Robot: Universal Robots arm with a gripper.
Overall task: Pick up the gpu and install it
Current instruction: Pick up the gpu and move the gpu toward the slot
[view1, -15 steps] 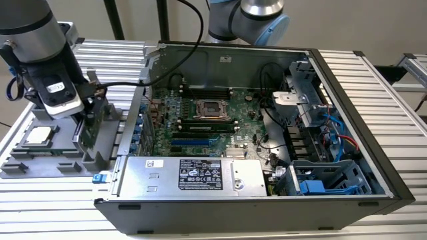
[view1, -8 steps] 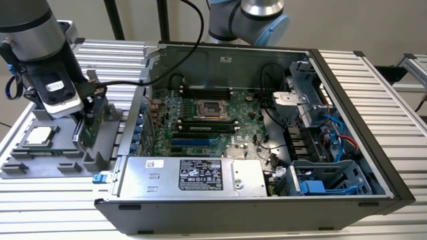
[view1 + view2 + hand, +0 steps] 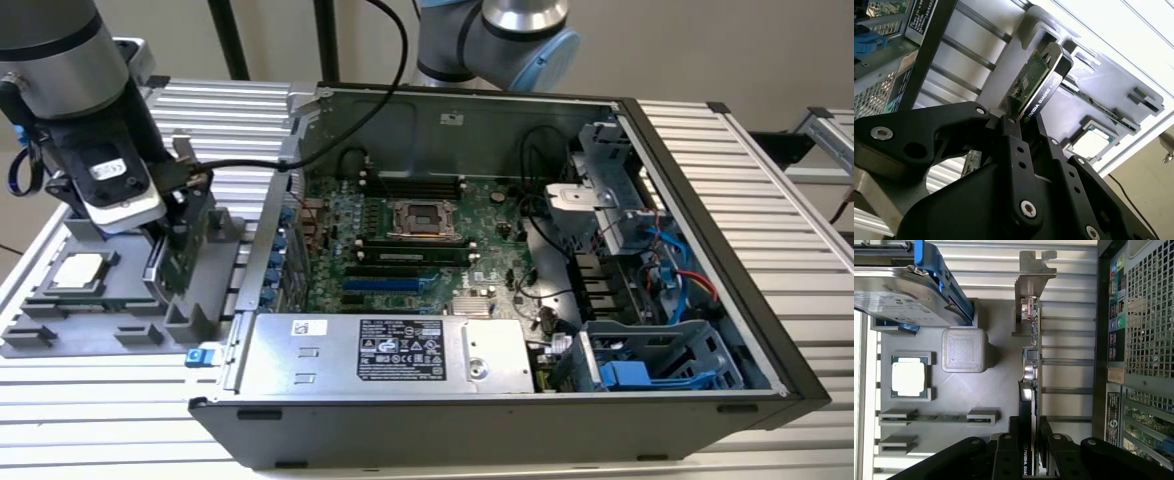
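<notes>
Jaws of the gripper (image 3: 1031,432) are clamped on the gpu's (image 3: 1030,365) upper edge. It stands upright at the holder tray's (image 3: 999,395) edge nearest the computer case (image 3: 1134,315). Lifting it cleanly likely needs a straight, untilted pull.

Matte black all over the gripper (image 3: 1030,432). The gpu (image 3: 1030,365) shows a green board on one face, a black shroud on the other and a silver bracket (image 3: 1034,280) at the end. Pale grey holder tray (image 3: 1004,340), one block (image 3: 964,350) on it cross-hatched. Silver CPU (image 3: 909,377); silver hard drive (image 3: 894,295) with bright blue rails (image 3: 934,270). Over in the exterior view: black computer case (image 3: 534,420), green motherboard (image 3: 441,250), blue slot (image 3: 387,285), silver power supply (image 3: 300,362) wearing a black label (image 3: 407,350), ribbed silvery table (image 3: 747,160).
</notes>
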